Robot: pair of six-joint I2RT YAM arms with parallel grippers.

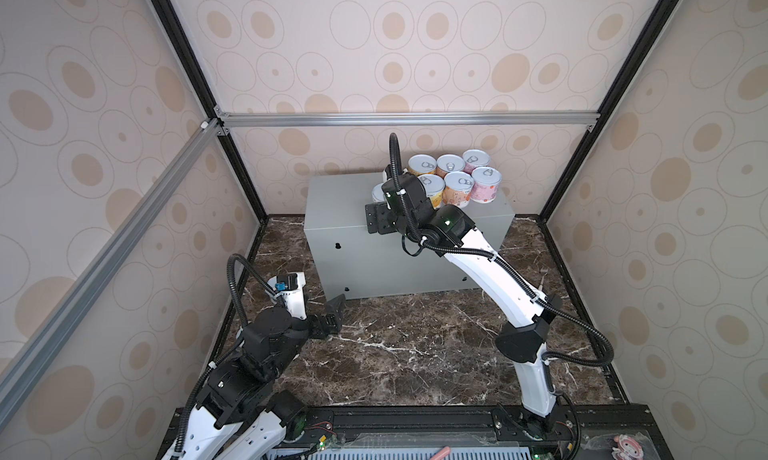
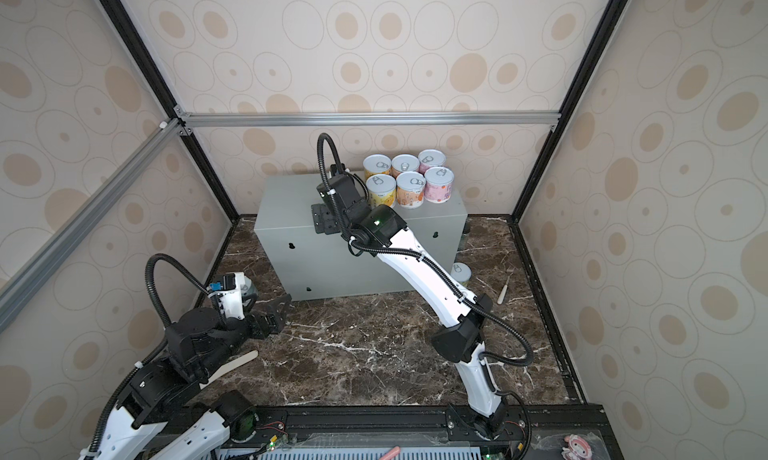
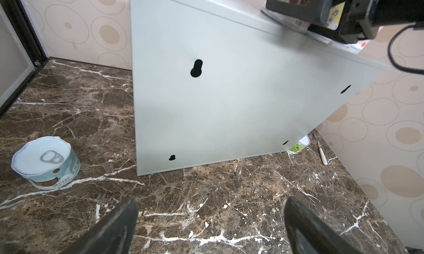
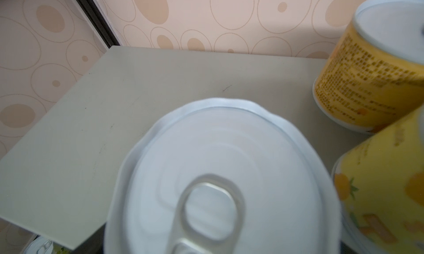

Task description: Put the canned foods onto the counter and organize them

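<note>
Yellow patch on tin (image 3: 336,12) reads "西米"; left fingers (image 3: 110,229) spread wide; right fingers (image 3: 274,4): spread wide too.

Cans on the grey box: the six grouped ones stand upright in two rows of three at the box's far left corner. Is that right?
Not quite. The six cans do stand upright in two rows of three, but they are at the far right corner of the grey box, not the far left. Both top views show this.
</note>
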